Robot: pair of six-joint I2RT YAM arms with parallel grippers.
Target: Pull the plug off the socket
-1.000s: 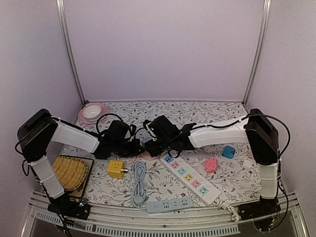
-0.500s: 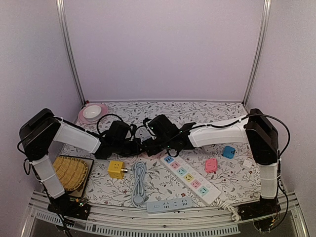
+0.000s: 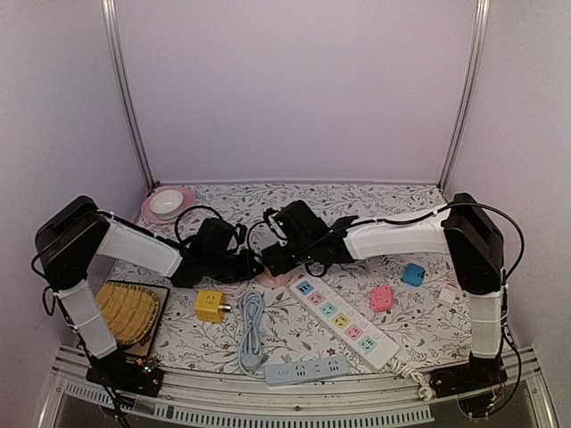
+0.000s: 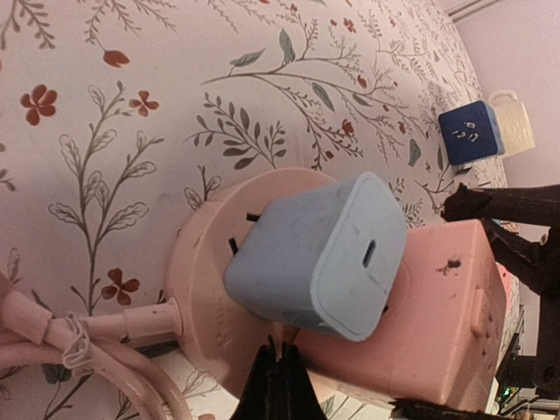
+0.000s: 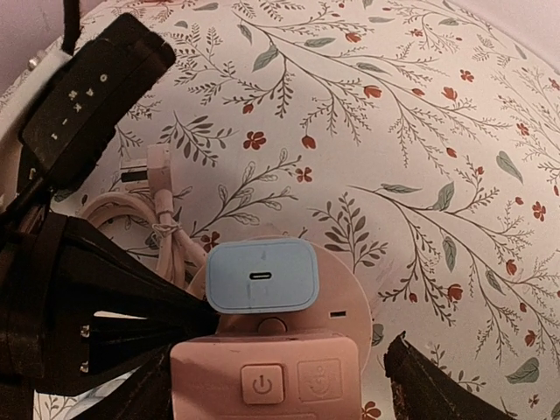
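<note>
My right end effector (image 5: 280, 385), just opened, is hovering over the pale-blue square plug (image 5: 261, 276), still plugged into the round pink socket (image 5: 350, 293); left end effector (image 4: 278, 389) closed.

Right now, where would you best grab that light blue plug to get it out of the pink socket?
Probably pinch the light blue plug across its two flat, opposite side walls, coming in from its port face, away from the pink socket. It is a rounded block standing proud of the socket, so the sides are free.
</note>
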